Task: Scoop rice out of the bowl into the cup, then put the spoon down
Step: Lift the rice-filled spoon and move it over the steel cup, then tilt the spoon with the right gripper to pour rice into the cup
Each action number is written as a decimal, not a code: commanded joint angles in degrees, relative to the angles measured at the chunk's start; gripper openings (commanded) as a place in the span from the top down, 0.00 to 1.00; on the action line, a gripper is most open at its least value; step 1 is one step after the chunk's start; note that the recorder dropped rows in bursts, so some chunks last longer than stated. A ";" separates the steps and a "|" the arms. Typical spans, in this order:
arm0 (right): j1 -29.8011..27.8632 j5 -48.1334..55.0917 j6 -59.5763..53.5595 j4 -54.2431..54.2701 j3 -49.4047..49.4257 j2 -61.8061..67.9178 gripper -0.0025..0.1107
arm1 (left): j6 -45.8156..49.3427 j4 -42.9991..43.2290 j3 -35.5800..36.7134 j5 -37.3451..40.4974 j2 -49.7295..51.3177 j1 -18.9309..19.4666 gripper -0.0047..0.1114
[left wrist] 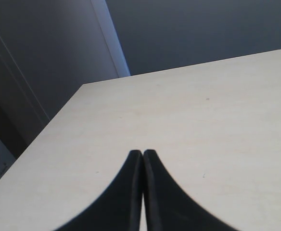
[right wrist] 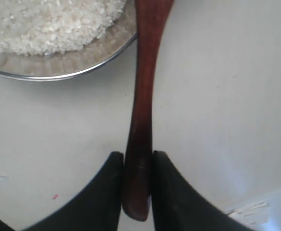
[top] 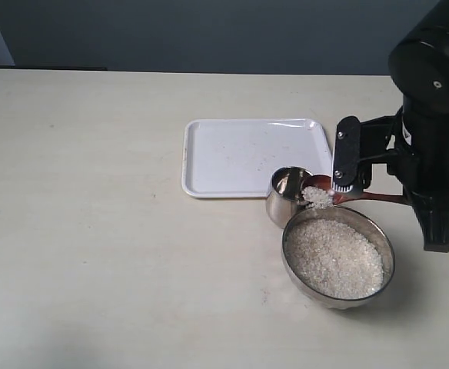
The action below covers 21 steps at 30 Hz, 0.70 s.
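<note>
On the pale worktop point(top: 94, 231), the right claw point(right wrist: 138, 161) clenched the spoon point(right wrist: 143, 96) by its handle end, holding its rice point(top: 317, 197) at the cup point(top: 286, 201) rim beside the bowl point(top: 386, 246), apparently for tipping (left claw point(left wrist: 142, 153) closed, idle).

You have soft, even light across the table point(top: 94, 231). The bowl point(top: 300, 283) throws a faint shadow, and its steel glints. The left gripper point(left wrist: 142, 155) looks soft-edged and out of focus.
</note>
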 commanded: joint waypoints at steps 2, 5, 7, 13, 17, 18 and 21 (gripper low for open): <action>-2.08 -0.21 -0.46 -0.30 -1.43 -0.10 0.98 | -0.25 0.18 -0.14 -0.69 -0.28 -0.01 0.96; -2.50 -0.21 -1.50 0.90 -3.42 -0.10 0.98 | -0.25 0.18 -0.14 -0.69 -0.28 -0.01 0.96; -2.50 -0.21 -3.88 4.36 -5.22 0.81 0.98 | -0.25 0.18 -0.14 -0.69 -0.28 -0.01 0.96; -2.50 -0.21 -4.08 3.22 -9.32 7.75 0.98 | -0.25 0.18 -0.14 -0.69 -0.28 -0.01 0.96; -2.50 -2.66 -4.08 -0.52 -10.61 10.30 0.98 | -0.25 0.18 -0.14 -0.69 -0.28 -0.01 0.96; -2.50 -3.25 -4.08 -2.30 -10.61 10.69 0.98 | -0.25 0.18 -0.14 -0.69 -0.28 -0.01 0.96; -2.50 -3.57 -4.08 -7.28 -10.61 11.05 0.98 | -0.25 0.18 -0.14 -0.69 -0.28 -0.01 0.96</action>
